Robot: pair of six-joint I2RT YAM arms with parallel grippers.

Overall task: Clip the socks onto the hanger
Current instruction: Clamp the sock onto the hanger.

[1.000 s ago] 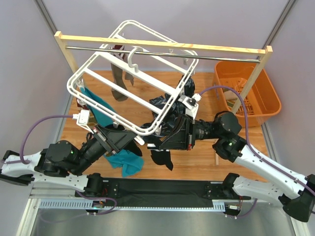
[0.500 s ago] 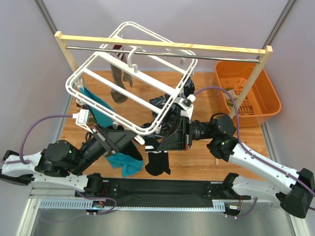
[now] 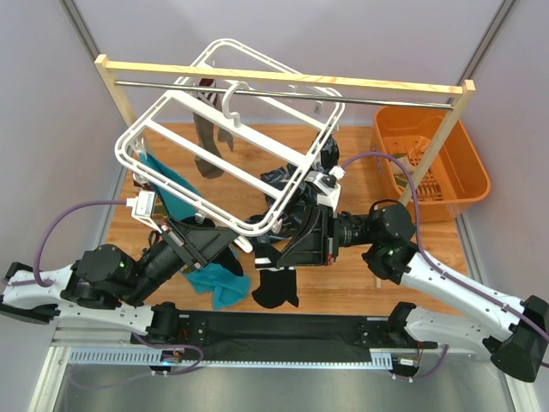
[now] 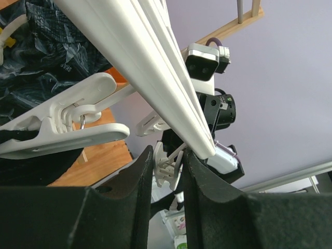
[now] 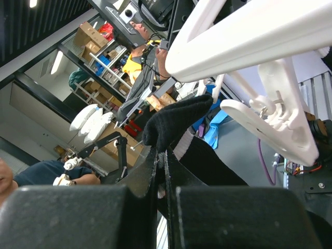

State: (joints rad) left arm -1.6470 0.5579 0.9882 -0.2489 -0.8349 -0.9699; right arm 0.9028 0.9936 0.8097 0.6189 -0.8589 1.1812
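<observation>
The step in hand, as I judge it, is feeding the soft black sock point(image 5: 176, 122) into a peg of the large white plastic rectangular hanger point(image 4: 140, 57), which hangs tilted from the metal rail of the wooden rack point(image 3: 283, 94) above the wooden desk point(image 3: 343, 279).

The right jaws are pinched fully together on the sock. A short end pokes up past the tips, and the rest dangles below the hanger's near corner. The left jaws stand part-way closed on a small white plastic clip point(image 4: 166, 166) under the frame's edge, apparently squeezing it.

To do this well, the left jaws should hold the squeeze while the right lifts the sock's free end deep into the clip's mouth. The end is short, so a shallow bite could slip. Let the clip go first, the sock second. Move gently, since the hanger can swing on its hook. Another white clip point(image 5: 270, 124) hangs just beside the sock end. I cannot tell whether it is the one being held.

A teal sock point(image 3: 171, 190) and a grey-brown sock point(image 3: 206, 142) already hang from the frame.

No brand, label or writing is legible.
</observation>
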